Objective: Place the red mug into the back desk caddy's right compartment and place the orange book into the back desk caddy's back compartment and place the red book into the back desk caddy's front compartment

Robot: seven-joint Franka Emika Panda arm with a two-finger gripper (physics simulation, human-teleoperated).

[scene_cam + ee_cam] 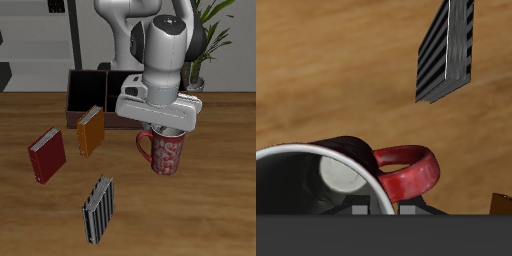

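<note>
- The end effector [170, 130] sits right over the red mug [165, 152], with its fingers reaching down at the mug's rim; the wrist view shows the white inside of the mug [326, 185] directly below, but whether the fingers pinch the rim or stand spread cannot be told.
- The mug stands upright on the worktop [200, 210], its handle [144, 147] turned toward the orange book; in the wrist view the handle [411, 170] curves out from the mug's side.
- The orange book [91, 131] stands tilted on the worktop between the mug and the red book, just in front of the back desk caddy [87, 96].
- The caddy lies farther back, partly hidden behind the arm; its dark walls and open sections show beside the robot's base.
- The red book [47, 155] stands tilted on the worktop, near the orange book and a little nearer the front edge.
- A grey-and-black striped book [98, 209] stands nearer the front edge, well apart from the mug; it also shows in the wrist view [446, 50].
</note>
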